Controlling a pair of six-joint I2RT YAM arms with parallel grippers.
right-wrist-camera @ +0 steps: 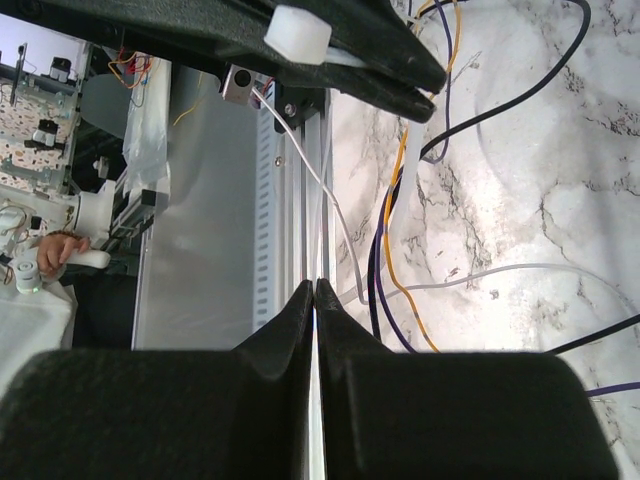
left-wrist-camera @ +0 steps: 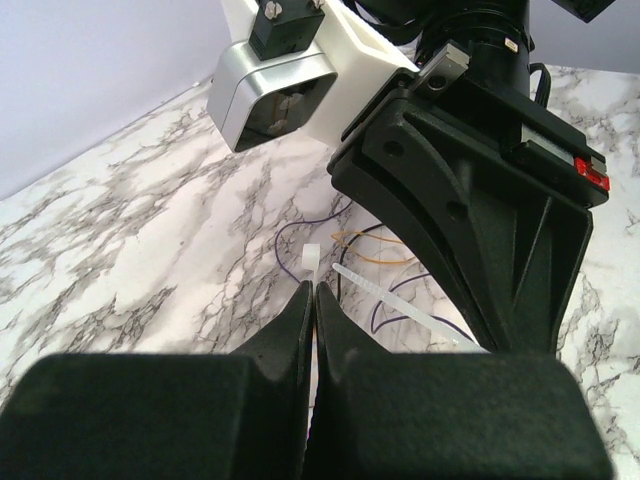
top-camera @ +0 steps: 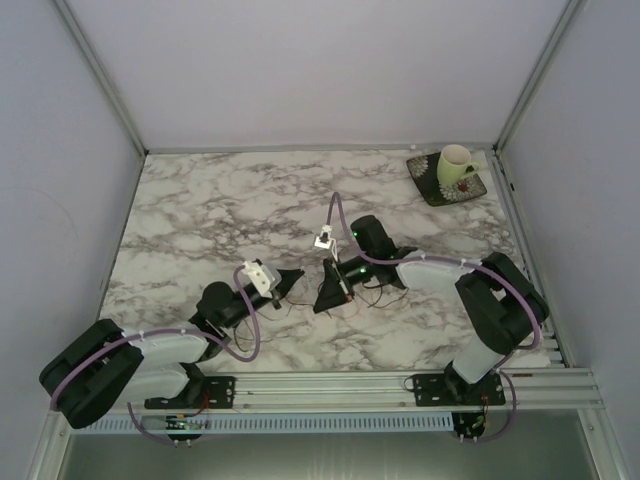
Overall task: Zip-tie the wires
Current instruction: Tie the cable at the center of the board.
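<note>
My left gripper is shut on a white zip tie, whose square head pokes out past the tips. Its strap runs low across the marble toward my right gripper, the big black body just ahead. The right gripper is also shut, with a thin white strip pinched edge-on between its fingers, apparently the tie's tail. The wires, thin purple, black, orange and pale strands, lie in loose loops on the table just beside the right tips and under the left fingers. They also show as curls near both grippers.
A cream cup stands on a dark square saucer at the back right corner. An aluminium rail runs along the table's near edge. Grey walls close in the left, right and back sides.
</note>
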